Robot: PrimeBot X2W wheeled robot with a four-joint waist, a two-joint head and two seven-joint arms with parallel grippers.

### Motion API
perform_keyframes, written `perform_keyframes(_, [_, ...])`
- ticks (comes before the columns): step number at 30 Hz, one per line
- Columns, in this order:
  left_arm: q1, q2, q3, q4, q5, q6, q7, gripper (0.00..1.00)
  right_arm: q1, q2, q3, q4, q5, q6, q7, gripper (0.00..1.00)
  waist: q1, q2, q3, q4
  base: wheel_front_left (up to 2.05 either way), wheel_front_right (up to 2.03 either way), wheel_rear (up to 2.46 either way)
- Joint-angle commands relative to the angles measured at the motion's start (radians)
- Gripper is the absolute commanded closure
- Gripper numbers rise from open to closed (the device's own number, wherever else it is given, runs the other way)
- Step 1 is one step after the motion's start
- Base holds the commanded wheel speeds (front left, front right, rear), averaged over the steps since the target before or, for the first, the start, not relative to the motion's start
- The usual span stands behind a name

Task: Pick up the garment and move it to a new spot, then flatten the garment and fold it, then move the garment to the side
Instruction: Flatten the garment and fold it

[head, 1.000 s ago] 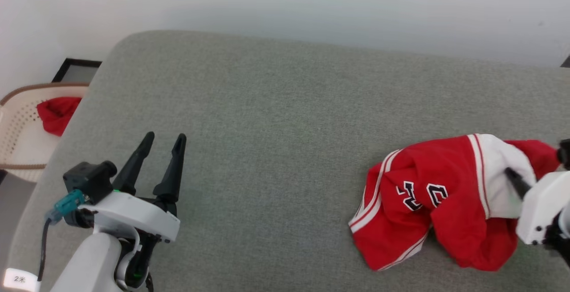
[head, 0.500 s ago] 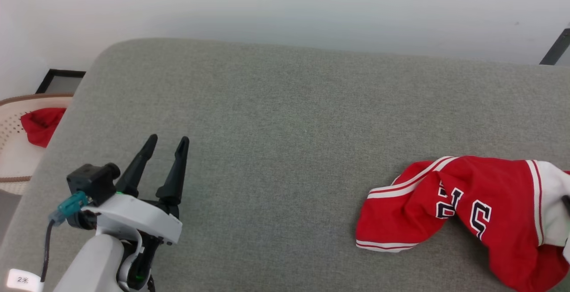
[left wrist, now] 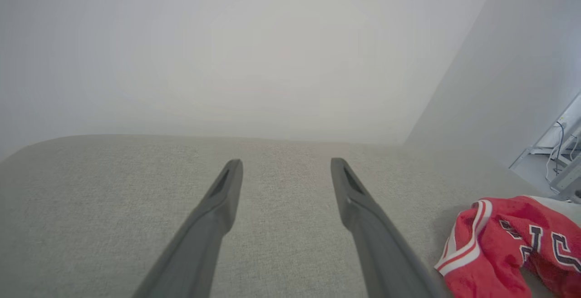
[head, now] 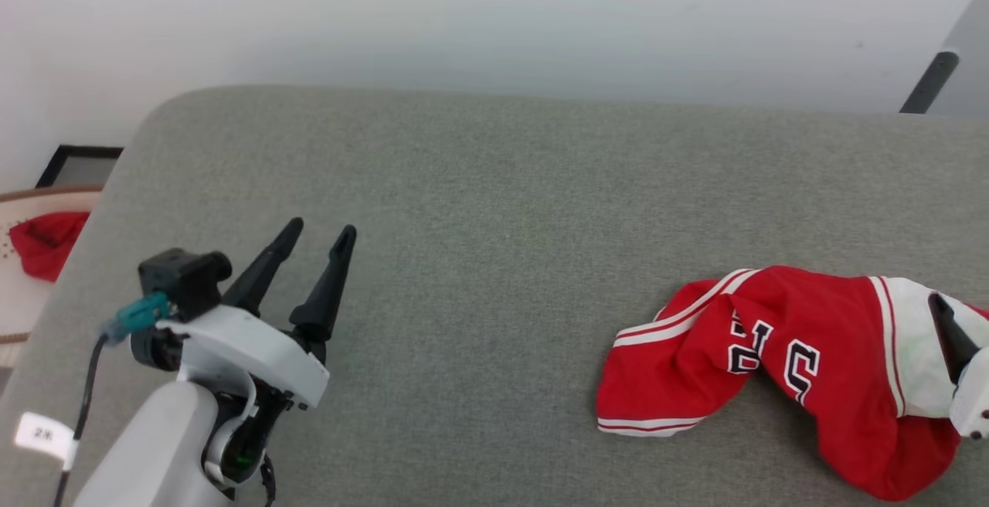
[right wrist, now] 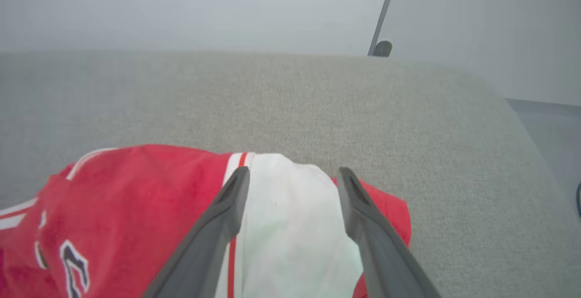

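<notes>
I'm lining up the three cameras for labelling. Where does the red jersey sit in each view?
Head view: red jersey at lower right, crumpled on the grey cushion.
Left wrist view: red jersey in the bottom right corner.
Right wrist view: red jersey from lower left to bottom centre, its white sleeve in the middle.
Shared landmark: its dark white-outlined letters.

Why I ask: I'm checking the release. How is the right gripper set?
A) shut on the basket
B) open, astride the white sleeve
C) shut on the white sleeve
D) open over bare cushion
B: in the right wrist view the right gripper has its fingers spread wide, astride the white sleeve of the garment.
</notes>
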Motion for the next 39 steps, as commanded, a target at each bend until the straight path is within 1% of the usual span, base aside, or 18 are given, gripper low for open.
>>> perform_keyframes(1, [-0.012,0.007,-0.004,-0.008,-0.003,0.002,0.021,0.00,0.004,0.013,0.001,-0.020,-0.020,0.000,-0.023,0.00,0.0000,-0.0001,-0.018,-0.017,0.00,0.00,0.00])
perform_keyframes(4, [-0.022,0.010,-0.022,-0.036,-0.032,0.004,0.101,0.00,0.028,0.035,-0.005,-0.073,-0.041,0.000,-0.078,0.00,0.0000,-0.0001,-0.035,-0.036,0.00,0.00,0.00])
perform_keyframes(9, [-0.038,0.012,-0.058,-0.092,-0.103,0.018,0.290,0.00,0.069,0.092,-0.015,-0.162,-0.089,0.000,-0.169,0.00,0.0000,-0.0001,-0.050,-0.072,0.00,0.00,0.00])
perform_keyframes(15, [-0.051,0.018,-0.108,-0.160,-0.183,0.064,0.529,0.00,0.116,0.162,-0.016,-0.260,-0.161,0.000,-0.300,0.00,0.0000,-0.0001,-0.046,-0.123,0.00,0.00,0.00])
perform_keyframes(19, [-0.049,0.012,-0.142,-0.194,-0.238,0.106,0.668,0.00,0.136,0.203,-0.019,-0.286,-0.192,0.000,-0.378,0.00,0.0000,-0.0001,-0.035,-0.157,0.00,0.00,0.00])
perform_keyframes(20, [-0.049,0.012,-0.142,-0.194,-0.238,0.106,0.668,0.00,0.136,0.203,-0.019,-0.286,-0.192,0.000,-0.378,0.00,0.0000,-0.0001,-0.035,-0.157,0.00,0.00,0.00])
perform_keyframes(23, [-0.042,0.000,-0.155,-0.218,-0.291,0.140,0.758,0.00,0.143,0.228,-0.027,-0.287,-0.201,0.000,-0.419,0.00,0.0000,-0.0001,-0.023,-0.181,0.00,0.00,0.00])
perform_keyframes(25, [-0.047,0.000,-0.169,-0.233,-0.307,0.159,0.810,0.00,0.148,0.243,-0.030,-0.281,-0.201,0.000,-0.431,0.00,0.0000,-0.0001,-0.011,-0.195,0.00,0.00,0.00])
perform_keyframes(29, [-0.070,-0.019,-0.193,-0.252,-0.331,0.181,0.875,0.00,0.141,0.261,-0.030,-0.276,-0.206,0.000,-0.444,0.00,0.0000,-0.0001,0.019,-0.219,0.00,0.00,0.00])
perform_keyframes(34, [-0.100,-0.039,-0.217,-0.232,-0.331,0.192,0.915,0.00,0.109,0.276,-0.021,-0.262,-0.199,0.000,-0.463,0.00,0.0000,-0.0001,0.064,-0.251,0.00,0.00,0.00])
perform_keyframes(39, [-0.117,-0.050,-0.240,-0.187,-0.307,0.196,0.919,0.00,0.088,0.285,-0.011,-0.240,-0.191,0.000,-0.485,0.00,0.0000,-0.0001,0.104,-0.281,0.00,0.00,0.00])
